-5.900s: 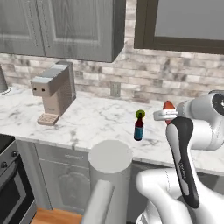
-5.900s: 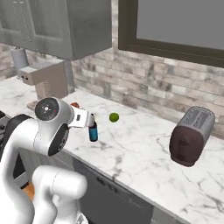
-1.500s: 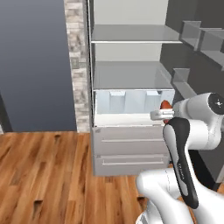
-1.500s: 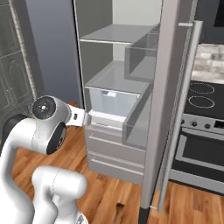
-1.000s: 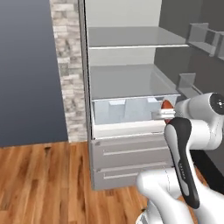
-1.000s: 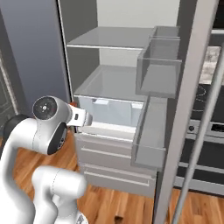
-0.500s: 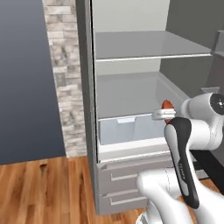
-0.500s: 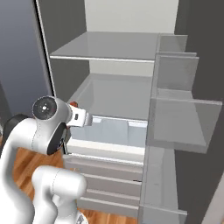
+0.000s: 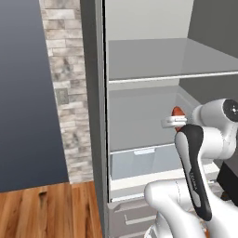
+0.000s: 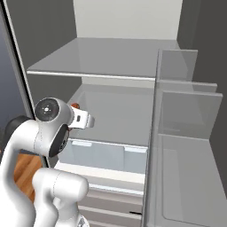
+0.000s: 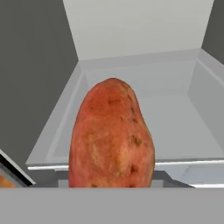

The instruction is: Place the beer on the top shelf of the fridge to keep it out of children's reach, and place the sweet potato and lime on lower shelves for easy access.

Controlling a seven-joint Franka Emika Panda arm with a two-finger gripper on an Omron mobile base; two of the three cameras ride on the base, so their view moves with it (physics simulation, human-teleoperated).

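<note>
My gripper (image 9: 176, 117) is shut on the sweet potato (image 11: 111, 135), an orange-red tuber standing upright in the middle of the hand view. From the base views the sweet potato (image 9: 177, 110) (image 10: 75, 106) shows as a small red tip beside the white hand. It hangs in front of the open fridge (image 9: 90, 93), level with a lower shelf (image 11: 170, 127) (image 9: 139, 130) (image 10: 119, 119) that lies bare beyond it. Another wide grey shelf (image 9: 153, 60) (image 10: 106, 55) sits above. The beer and the lime are out of view.
A translucent bluish drawer (image 9: 139, 162) (image 10: 106, 155) lies under the lower shelf, with grey drawers below. The open door's grey racks (image 10: 186, 119) stand close on the right. A stone wall strip (image 9: 65, 93) and wooden floor (image 9: 46, 209) are to the left.
The whole picture has shifted: the base has come closer to the fridge, whose shelves now loom larger. The sweet potato stays in my gripper.
</note>
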